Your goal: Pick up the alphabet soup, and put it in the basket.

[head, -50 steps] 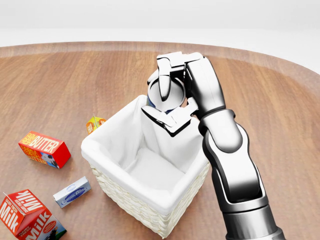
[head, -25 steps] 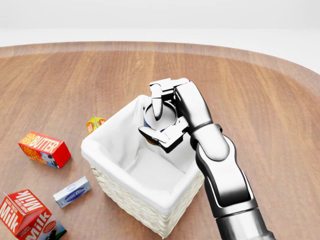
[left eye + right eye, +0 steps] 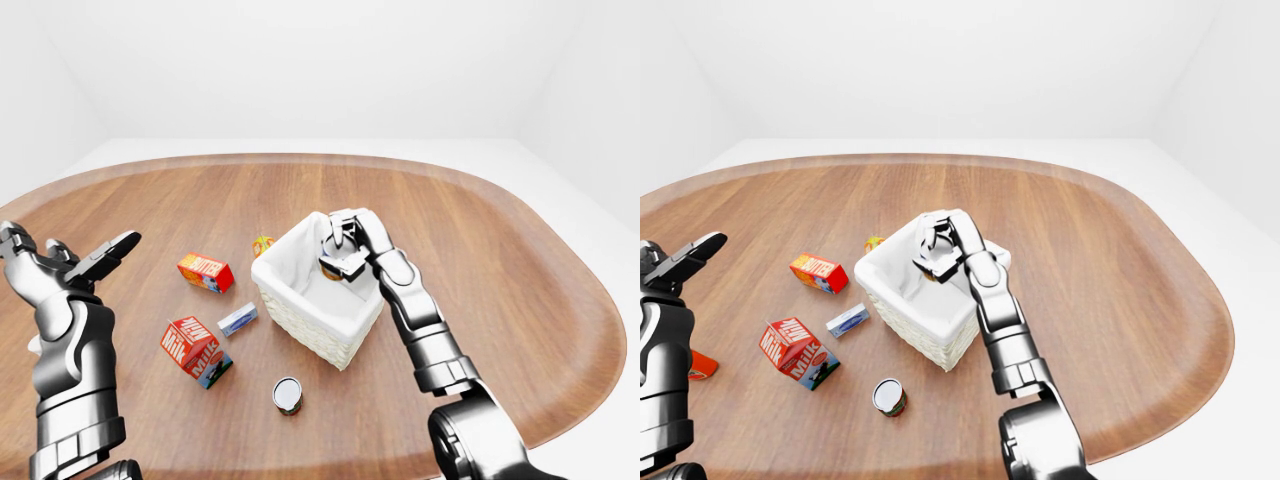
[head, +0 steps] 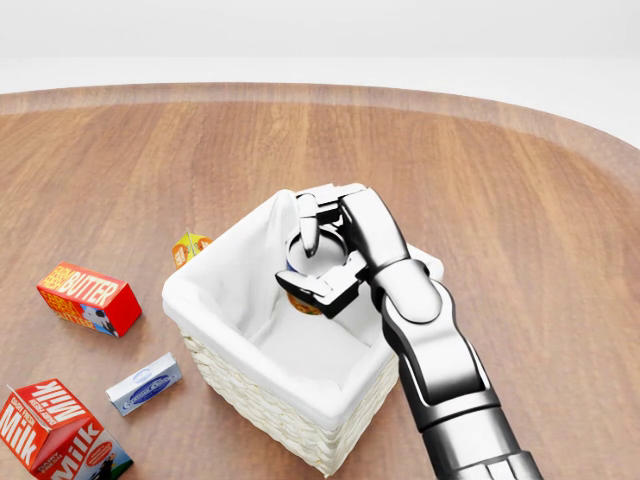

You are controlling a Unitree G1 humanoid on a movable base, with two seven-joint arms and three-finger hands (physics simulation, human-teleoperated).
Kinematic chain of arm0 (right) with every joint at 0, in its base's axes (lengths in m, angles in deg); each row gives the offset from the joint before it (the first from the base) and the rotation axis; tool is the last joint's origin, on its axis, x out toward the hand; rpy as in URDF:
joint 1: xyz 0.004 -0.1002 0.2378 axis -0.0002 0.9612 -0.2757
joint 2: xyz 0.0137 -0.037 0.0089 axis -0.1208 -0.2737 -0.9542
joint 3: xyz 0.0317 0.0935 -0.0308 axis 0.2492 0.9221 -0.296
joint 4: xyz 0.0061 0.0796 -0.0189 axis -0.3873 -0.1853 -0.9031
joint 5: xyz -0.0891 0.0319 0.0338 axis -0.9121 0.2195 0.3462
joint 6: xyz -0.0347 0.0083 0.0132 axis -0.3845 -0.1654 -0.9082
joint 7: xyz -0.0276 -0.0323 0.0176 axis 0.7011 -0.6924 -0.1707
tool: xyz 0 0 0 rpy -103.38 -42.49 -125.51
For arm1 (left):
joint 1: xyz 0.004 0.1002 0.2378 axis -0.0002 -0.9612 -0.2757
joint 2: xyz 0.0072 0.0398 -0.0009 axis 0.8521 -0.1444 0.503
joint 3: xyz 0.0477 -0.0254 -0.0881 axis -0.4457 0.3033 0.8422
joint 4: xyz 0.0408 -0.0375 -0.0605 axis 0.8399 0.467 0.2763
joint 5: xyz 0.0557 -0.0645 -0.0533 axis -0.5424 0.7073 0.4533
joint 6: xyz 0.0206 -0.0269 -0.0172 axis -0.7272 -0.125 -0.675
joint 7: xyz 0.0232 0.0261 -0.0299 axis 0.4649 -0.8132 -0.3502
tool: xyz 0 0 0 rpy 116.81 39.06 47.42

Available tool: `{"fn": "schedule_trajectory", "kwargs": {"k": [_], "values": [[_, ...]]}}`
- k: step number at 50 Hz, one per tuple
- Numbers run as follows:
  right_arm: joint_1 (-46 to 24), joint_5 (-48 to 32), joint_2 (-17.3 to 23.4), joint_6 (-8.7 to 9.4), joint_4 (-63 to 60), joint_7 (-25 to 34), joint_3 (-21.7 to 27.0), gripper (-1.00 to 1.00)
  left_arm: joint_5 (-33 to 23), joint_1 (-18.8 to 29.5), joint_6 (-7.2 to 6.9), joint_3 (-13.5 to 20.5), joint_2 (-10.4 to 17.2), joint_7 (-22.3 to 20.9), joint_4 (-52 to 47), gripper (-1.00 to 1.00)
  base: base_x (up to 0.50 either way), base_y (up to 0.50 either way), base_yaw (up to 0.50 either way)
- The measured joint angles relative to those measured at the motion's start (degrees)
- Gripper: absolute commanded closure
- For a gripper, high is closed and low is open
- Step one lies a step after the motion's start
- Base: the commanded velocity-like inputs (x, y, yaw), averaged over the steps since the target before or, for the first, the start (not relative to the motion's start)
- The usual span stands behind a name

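table (image 4: 520,200): wooden, holds everything | basket (image 4: 230,350): white-lined wicker, mid-table | right hand (image 4: 318,262): over the basket's opening, fingers clamped round the alphabet soup (image 4: 303,300), which sits just inside the rim | left hand (image 3: 70,262): well left of basket, fingers spread apart | milk carton (image 4: 55,435), butter box (image 4: 88,298): left of basket

Right hand (image 4: 322,262): arm extended up from lower right of head view, wrist bent, fingers curled closed around a can. Left hand (image 3: 70,262): raised at left edge of left-eye view, forearm upright, fingers spread, holding nothing.
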Motion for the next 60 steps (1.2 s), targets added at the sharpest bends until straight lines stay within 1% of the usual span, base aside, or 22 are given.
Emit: {"fn": "schedule_trajectory", "kwargs": {"k": [21, 31, 34, 39, 40, 41, 42, 44, 45, 46, 60], "values": [[-3.1, 0.4, -0.7, 0.0, 11.1, -0.5, 0.3, 1.0, -0.1, 0.0, 0.0, 0.0, -0.1, -0.2, 0.1, -1.0, 0.0, 0.0, 0.0], [-3.8, 0.4, -0.8, 0.0, 12.4, -0.7, 0.2, 1.0, -0.2, 0.1, 0.0, -0.1, -0.1, -0.2, 0.5, -1.0, 0.0, 0.0, 0.0], [-3.9, 0.3, -0.9, 0.0, 12.4, -0.8, 0.2, 0.95, -0.3, 0.2, 0.0, -0.2, -0.1, -0.3, 0.7, -1.0, 0.0, 0.0, 0.0], [-4.0, 0.3, -0.9, 0.0, 12.1, -0.7, 0.1, 0.95, -0.3, 0.3, 0.0, -0.3, -0.1, -0.3, 0.9, -1.0, 0.0, 0.0, 0.0], [-4.0, 0.3, -0.9, 0.0, 12.1, -0.7, 0.1, 0.78, -0.3, 0.3, 0.0, -0.3, -0.1, -0.3, 0.9, -1.0, 0.0, 0.0, 0.0], [-4.0, 0.3, -0.9, 0.0, 11.9, -0.7, 0.1, 0.69, -0.2, 0.2, 0.0, -0.3, -0.1, -0.3, 0.8, -1.0, 0.0, 0.0, 0.0], [-4.0, 0.3, -0.9, 0.0, 11.8, -0.8, 0.1, 0.36, -0.2, 0.2, 0.0, -0.2, -0.1, -0.2, 0.7, -1.0, 0.0, 0.0, 0.0], [-4.0, 0.3, -0.9, 0.0, 11.7, -0.8, 0.0, 0.36, -0.2, 0.1, 0.0, -0.2, -0.1, -0.2, 0.6, -1.0, 0.0, 0.0, 0.0], [-4.0, 0.3, -1.0, 0.0, 11.7, -0.8, 0.0, -0.85, -0.2, 0.1, 0.0, -0.2, -0.1, -0.2, 0.5, -1.0, 0.0, 0.0, 0.0], [-4.0, 0.5, -1.0, 0.0, 11.5, -0.8, 0.0, -1.0, -0.2, 0.1, 0.0, -0.2, -0.1, -0.2, 0.5, -1.0, 0.0, 0.0, 0.0], [-3.9, 1.1, -1.1, 0.0, 8.8, -1.0, -0.1, -1.0, -0.2, 0.1, 0.0, -0.1, 0.0, -0.3, 0.4, -1.0, 0.0, 0.0, 0.0]]}}
